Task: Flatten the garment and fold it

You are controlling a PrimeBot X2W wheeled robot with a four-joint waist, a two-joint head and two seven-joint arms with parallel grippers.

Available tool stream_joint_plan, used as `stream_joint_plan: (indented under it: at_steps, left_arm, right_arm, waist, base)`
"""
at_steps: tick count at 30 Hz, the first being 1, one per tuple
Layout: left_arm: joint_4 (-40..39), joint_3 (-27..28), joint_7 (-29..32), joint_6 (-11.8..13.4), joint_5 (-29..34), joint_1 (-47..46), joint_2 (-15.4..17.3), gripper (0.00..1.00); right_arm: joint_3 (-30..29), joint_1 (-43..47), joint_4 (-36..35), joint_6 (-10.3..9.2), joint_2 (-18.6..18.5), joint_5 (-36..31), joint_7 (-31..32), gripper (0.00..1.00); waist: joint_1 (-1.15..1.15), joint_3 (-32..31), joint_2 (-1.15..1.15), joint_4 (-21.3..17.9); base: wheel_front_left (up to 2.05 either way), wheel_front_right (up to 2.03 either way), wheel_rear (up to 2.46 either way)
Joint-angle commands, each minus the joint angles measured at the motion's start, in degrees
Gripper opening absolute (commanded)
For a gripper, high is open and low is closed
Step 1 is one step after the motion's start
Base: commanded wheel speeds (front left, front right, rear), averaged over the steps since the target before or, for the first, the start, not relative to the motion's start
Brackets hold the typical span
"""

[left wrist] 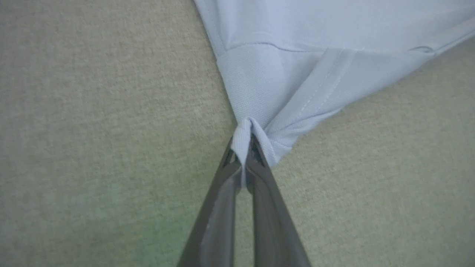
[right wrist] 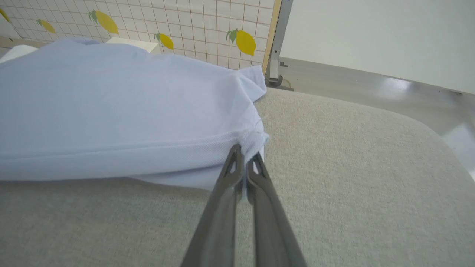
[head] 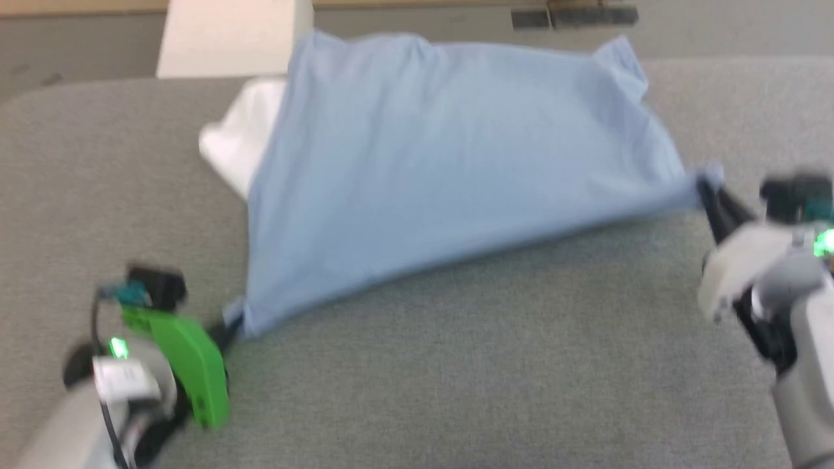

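Holds the light blue T-shirt [head: 456,176] by its two near corners, spread over the grey padded tabletop [head: 456,397], with the near edge drawn taut between the grips. Clamps the left gripper [left wrist: 245,148] tight on a bunched hem corner, with a fold of cloth wedged between the dark fingertips. Pinches the right gripper [right wrist: 243,159] just as narrowly on the opposite corner.

Could lose either corner, given only a small nip of knit in each grip and tension along the whole edge. Could skew or bunch the far side under an uneven pull, given a low, near left corner and a higher, further right one. Could leave the white fabric section [head: 234,143], poking out at the far left, trapped as a lump inside any fold. Could stretch the hem out of shape under a hard tug.

Shows a fine, pitted knit up close, with a flat stitched hem band in the left wrist view. Looks soft and limp, billowing slightly between the grips. Reads as a rough trapezoid with small peaks at the far corners. Rests on coarse woven upholstery with rounded corners, probably grippy enough to resist dragging and favour lifting.
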Motion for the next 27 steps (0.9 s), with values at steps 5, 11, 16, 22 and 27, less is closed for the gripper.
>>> stream_joint_plan:
  at_steps: [5, 11, 16, 22, 27]
  left_arm:
    - [-8.0, -0.6, 3.7, 4.9, -2.8, 11.2, 1.4, 0.0]
    - [-14.7, -1.3, 6.5, 10.0, -2.5, 20.3, 3.7, 0.0]
    - [-17.9, -2.8, 6.8, 13.4, 0.9, 25.2, 5.5, 0.0]
    - [-19.5, -5.0, 2.9, 15.7, 5.8, 28.0, 4.6, 0.0]
    - [-18.1, -3.2, -11.1, 18.3, 11.1, 26.3, 0.0, 0.0]
  right_arm:
    - [-2.5, 10.6, -3.6, -0.09, 0.4, -2.2, 1.4, 0.0]
    - [-6.2, 22.5, -7.8, -0.09, 2.2, -2.6, 8.4, 0.0]
    - [-9.5, 30.5, -13.2, -0.09, 4.7, -3.0, 14.5, 0.0]
    - [-10.7, 35.8, -17.3, -0.09, 6.9, -3.1, 13.9, 0.0]
    - [-12.4, 36.2, -18.6, -0.09, 9.8, -3.0, 5.3, 0.0]
  waist:
    - [0.01, -5.2, 0.0, 2.1]
    - [0.01, -6.7, 0.0, 2.6]
    - [0.01, -7.1, 0.0, 2.1]
    - [0.01, -7.2, 0.0, 1.1]
    - [0.01, -7.3, 0.0, 0.5]
  base:
    - [0.0, 0.0, 0.0]
    - [0.0, 0.0, 0.0]
    - [0.0, 0.0, 0.0]
    - [0.0, 0.0, 0.0]
    - [0.0, 0.0, 0.0]
